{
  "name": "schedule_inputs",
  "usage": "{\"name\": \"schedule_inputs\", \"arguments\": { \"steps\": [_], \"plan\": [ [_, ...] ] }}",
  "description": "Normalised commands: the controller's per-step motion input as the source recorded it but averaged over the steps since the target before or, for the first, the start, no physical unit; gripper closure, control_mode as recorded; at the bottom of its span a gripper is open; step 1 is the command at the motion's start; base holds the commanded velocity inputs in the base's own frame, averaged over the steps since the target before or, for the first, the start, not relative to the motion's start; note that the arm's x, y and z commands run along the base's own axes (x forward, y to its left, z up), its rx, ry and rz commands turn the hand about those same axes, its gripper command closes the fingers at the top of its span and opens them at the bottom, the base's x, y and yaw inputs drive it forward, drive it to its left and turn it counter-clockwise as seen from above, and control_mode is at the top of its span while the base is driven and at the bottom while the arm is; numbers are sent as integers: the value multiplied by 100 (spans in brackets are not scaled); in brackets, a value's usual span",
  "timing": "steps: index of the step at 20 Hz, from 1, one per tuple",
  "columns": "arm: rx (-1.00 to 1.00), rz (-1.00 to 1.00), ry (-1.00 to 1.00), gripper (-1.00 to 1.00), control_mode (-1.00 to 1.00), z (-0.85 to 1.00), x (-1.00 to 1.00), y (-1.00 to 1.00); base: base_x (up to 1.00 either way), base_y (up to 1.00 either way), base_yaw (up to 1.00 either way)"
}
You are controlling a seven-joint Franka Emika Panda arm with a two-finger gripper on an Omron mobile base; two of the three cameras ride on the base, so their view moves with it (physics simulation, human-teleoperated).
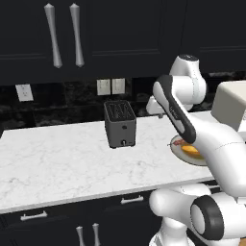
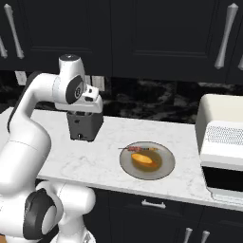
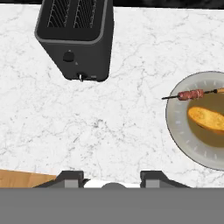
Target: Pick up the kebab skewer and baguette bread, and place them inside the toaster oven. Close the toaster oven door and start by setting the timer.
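The kebab skewer lies across the far side of a grey plate on the marble counter. Beside it on the plate rests the golden baguette bread. My gripper hangs above the counter to the left of the plate, its jaws apart with nothing between them. From the right base view, the kebab skewer and baguette bread sit mid-counter. The cream toaster oven stands at the far right. I cannot tell how the toaster oven door stands.
A dark grey slot toaster stands on the counter, left of the plate and below my hand. The counter's front edge runs nearer my base than the gripper. Dark cabinets hang above. My own arm hides part of the plate in the left base view.
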Motion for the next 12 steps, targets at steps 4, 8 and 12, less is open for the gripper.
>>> {"name": "schedule_inputs", "arguments": {
  "steps": [4,8,12],
  "plan": [
    [0,0,0,-100,100,0,0,0,0,0,0],
    [0,0,0,-100,100,0,0,0,-15,-21,0],
    [0,0,0,-100,100,0,0,0,-59,-99,0]
  ]
}}
